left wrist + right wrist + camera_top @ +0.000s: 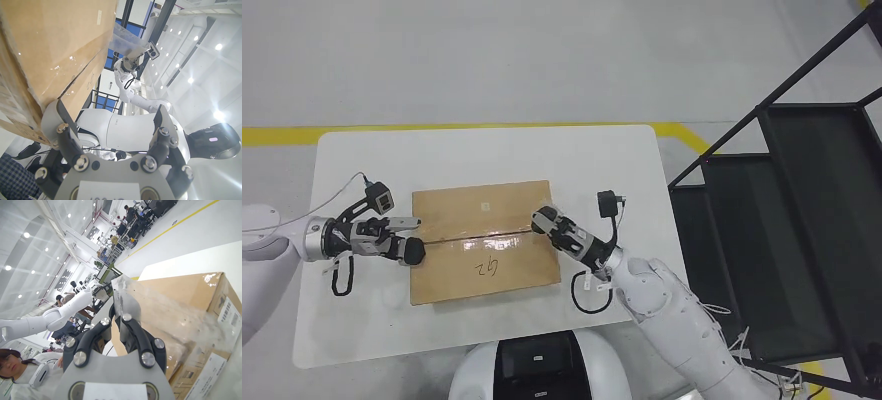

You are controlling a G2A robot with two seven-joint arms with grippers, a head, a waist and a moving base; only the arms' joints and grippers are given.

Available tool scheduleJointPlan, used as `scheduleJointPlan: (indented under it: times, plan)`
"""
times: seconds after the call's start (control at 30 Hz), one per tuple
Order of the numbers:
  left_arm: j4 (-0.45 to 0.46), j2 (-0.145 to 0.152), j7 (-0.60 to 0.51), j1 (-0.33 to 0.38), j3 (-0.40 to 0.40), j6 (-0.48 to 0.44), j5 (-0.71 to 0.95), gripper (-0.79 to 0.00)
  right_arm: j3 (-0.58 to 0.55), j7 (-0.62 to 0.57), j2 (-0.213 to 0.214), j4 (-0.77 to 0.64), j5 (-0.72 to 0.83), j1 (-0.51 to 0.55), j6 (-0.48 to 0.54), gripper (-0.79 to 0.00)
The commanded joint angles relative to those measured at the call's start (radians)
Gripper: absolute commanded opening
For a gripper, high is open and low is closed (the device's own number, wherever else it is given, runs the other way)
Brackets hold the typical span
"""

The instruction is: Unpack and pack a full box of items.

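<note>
A closed cardboard box (482,240) lies in the middle of the white table (592,160), with a taped seam along its top. My right gripper (540,220) is at the seam's right end, shut on a strip of clear tape (151,306) that rises off the box (179,291) to the gripper (118,306). My left gripper (414,250) is at the box's left end, open. One of its fingers (51,111) rests against the box (47,47) by the seam, and the other stands free. The left wrist view shows the tape (128,41) lifted by the far right gripper (130,60).
A black metal stair frame (782,220) stands just right of the table. A yellow floor line (282,135) runs behind the table's far edge. Bare tabletop lies beyond the box and along its sides.
</note>
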State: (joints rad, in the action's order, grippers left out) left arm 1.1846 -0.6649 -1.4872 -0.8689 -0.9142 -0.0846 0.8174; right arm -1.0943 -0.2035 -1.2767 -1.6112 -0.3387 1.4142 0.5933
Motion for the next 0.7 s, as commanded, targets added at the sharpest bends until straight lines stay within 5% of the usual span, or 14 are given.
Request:
scheduleJointPlan:
  times: [0.0, 0.67]
  plan:
    - [0.002, -0.001, -0.001, -0.005, -0.006, 0.001, -0.003, 0.0, 0.016, -0.006, -0.003, 0.008, -0.016, -0.012, -0.011, -0.785]
    - [0.004, -0.008, -0.018, -0.042, -0.07, 0.004, -0.015, 0.0, 0.151, -0.107, -0.024, 0.051, -0.227, -0.108, -0.185, -0.785]
